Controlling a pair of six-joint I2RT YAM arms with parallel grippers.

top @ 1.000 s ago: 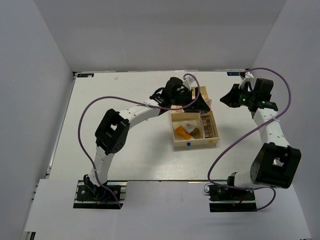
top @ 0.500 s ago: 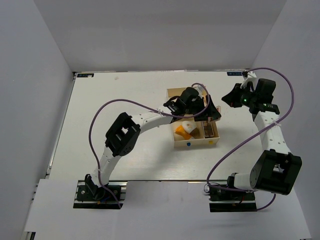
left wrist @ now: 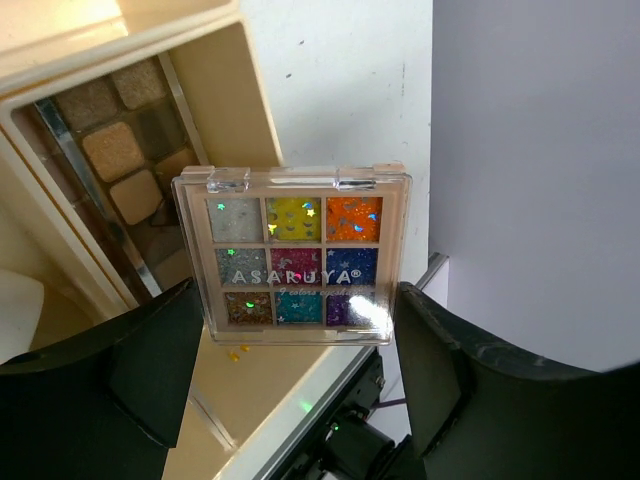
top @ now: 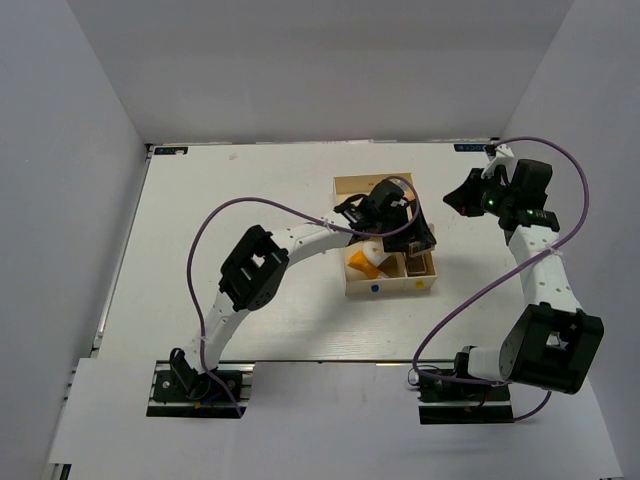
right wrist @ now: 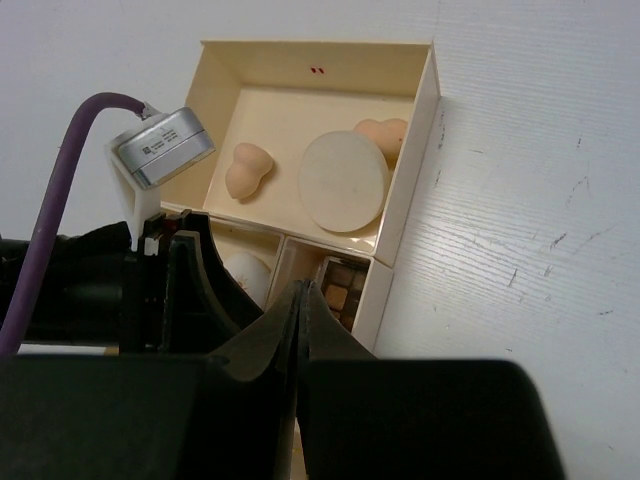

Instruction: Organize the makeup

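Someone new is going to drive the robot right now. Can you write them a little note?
Left gripper: gripping the small colourful palette, held above the brown palettes in the box.
Right gripper: shut, empty, off to the box's side.
Done: two peach sponges and cream disc in the large compartment; white egg and orange tube in another.
Left: set the colourful palette down and let go.

Square colourful palette [left wrist: 305, 257], lid shut, held by left claw [left wrist: 297, 330] over brown palettes [left wrist: 115, 150].

Our left arm [top: 310, 238] and right arm [top: 541, 275] are white tubes with black joints, each trailing a looping purple cable [right wrist: 52, 185].
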